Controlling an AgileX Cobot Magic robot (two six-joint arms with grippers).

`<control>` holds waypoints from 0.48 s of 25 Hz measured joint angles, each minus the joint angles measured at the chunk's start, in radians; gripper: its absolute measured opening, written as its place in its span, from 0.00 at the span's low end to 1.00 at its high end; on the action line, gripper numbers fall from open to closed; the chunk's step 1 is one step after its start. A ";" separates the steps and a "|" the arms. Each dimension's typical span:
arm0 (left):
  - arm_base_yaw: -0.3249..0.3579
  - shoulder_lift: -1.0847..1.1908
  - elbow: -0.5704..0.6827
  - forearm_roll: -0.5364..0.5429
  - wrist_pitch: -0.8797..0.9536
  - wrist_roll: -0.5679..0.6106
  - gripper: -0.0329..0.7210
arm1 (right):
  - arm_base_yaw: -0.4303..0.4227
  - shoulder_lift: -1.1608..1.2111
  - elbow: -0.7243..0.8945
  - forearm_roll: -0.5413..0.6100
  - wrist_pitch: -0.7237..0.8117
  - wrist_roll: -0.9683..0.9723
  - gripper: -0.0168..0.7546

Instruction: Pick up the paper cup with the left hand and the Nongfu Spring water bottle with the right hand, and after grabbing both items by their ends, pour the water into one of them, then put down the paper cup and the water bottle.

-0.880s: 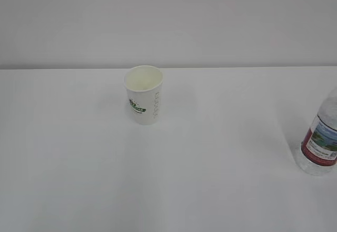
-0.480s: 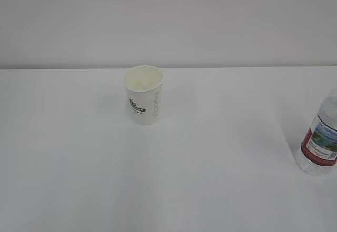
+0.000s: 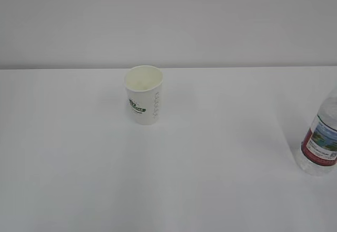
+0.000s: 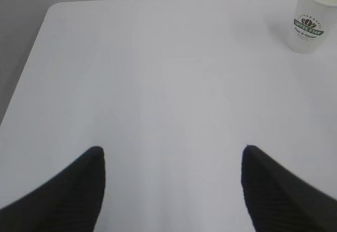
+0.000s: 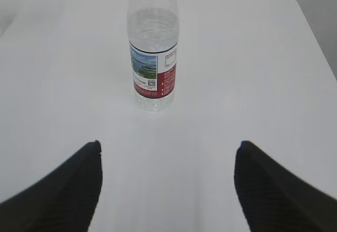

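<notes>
Both pincers, the left gripper [image 4: 171, 155] and the right gripper [image 5: 167, 150], are held wide apart over the white table [image 3: 221, 190], nothing being gripped. Upright at the table's right edge is seen the Nongfu Spring water bottle [image 3: 319, 143], straight ahead of the right gripper. The paper cup [image 3: 144, 94] is stood upright further back, well apart from the left gripper.

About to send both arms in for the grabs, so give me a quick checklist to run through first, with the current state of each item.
1. Paper cup upright on the table: ok.
2. Nongfu Spring water bottle upright, holding water: ok.
3. Left pincer open, empty: ok.
4. Right pincer open, empty: ok.
5. Bottle lined up between the right pincer's fingers: ok.
6. Cup lined up with the left pincer: not ok, it sits far off to the upper right of the wrist view.
7. Bottle cap off for pouring: cannot tell.
</notes>
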State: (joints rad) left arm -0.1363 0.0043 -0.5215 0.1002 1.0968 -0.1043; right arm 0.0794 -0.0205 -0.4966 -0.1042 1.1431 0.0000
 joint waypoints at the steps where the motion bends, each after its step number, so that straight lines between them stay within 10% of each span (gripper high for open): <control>1: 0.000 0.000 0.000 0.000 0.000 0.000 0.82 | 0.000 0.000 0.000 0.000 0.000 0.000 0.78; 12: 0.000 0.000 0.000 0.000 0.000 0.000 0.81 | 0.000 0.000 0.000 0.000 0.000 0.000 0.78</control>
State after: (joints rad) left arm -0.1363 0.0043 -0.5215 0.1002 1.0968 -0.1043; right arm 0.0794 -0.0205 -0.4966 -0.1042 1.1431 0.0000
